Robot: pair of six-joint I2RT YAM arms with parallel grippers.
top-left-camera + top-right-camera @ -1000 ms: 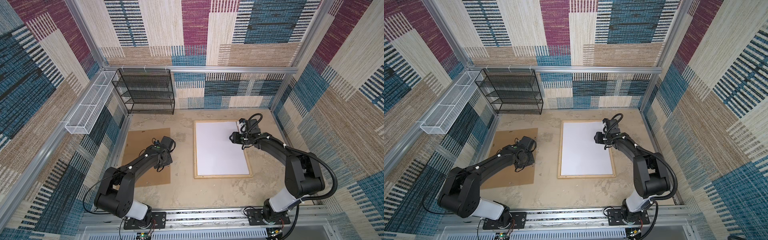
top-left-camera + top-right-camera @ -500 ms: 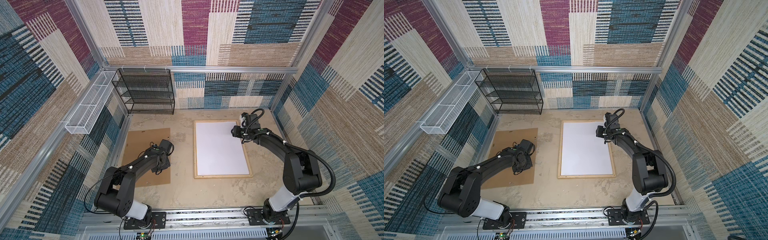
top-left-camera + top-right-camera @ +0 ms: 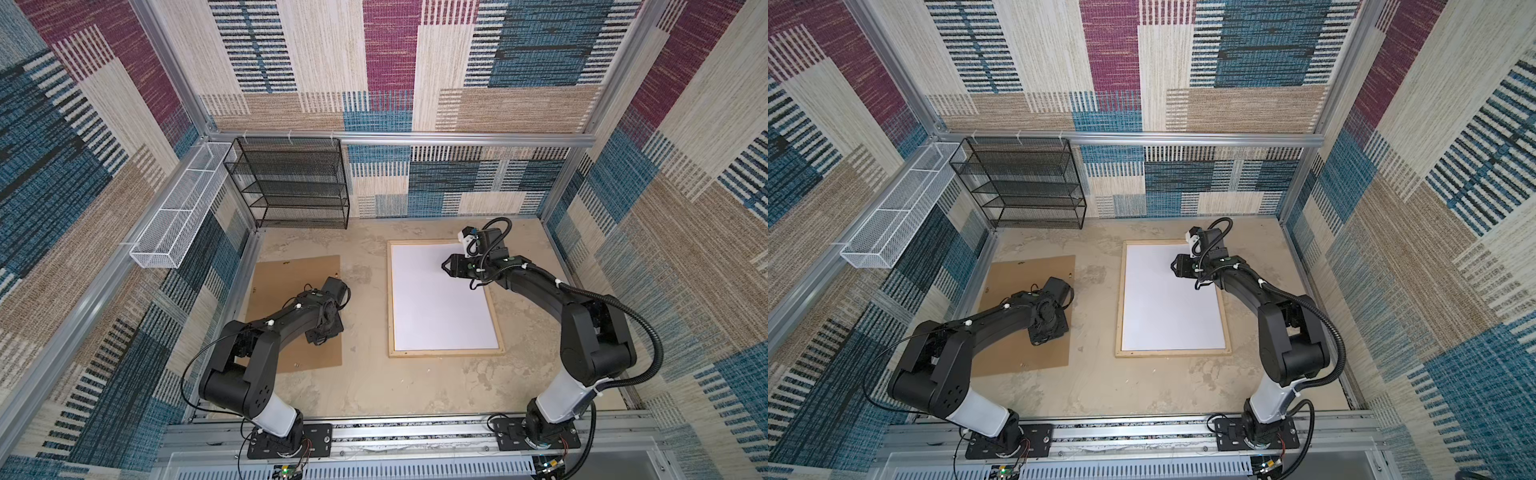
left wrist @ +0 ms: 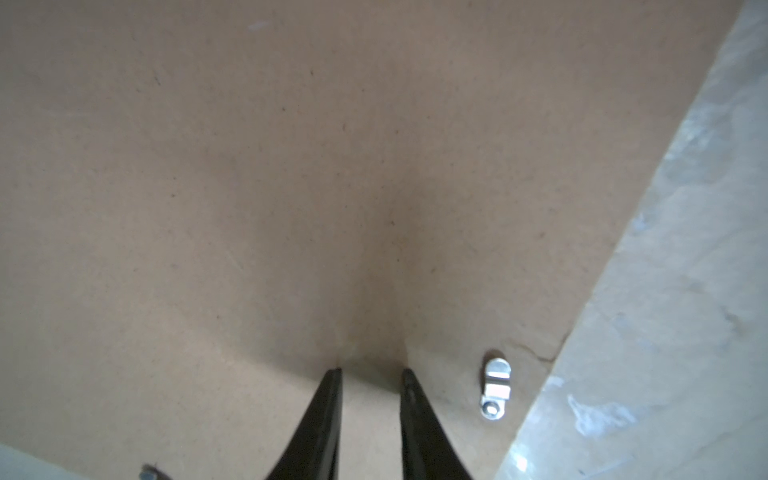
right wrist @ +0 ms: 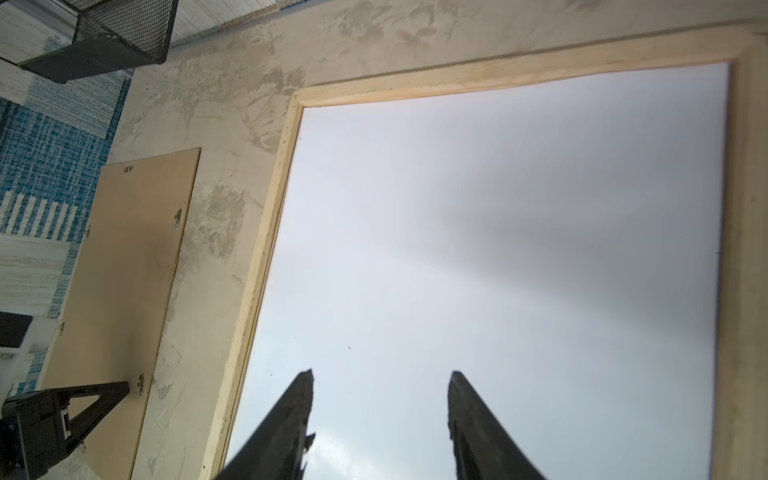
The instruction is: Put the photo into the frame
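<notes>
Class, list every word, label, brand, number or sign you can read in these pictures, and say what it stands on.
No readable text anywhere.
The photo, white back up in the frame: blank.
The brown backing board: only metal clips, no print.
A pale mark on the left gripper: too blurred to read.

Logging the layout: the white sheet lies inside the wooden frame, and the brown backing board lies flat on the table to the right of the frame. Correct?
No: the brown backing board lies flat on the table to the left of the frame, not its right, as both top views show. The white sheet does lie inside the frame.
</notes>
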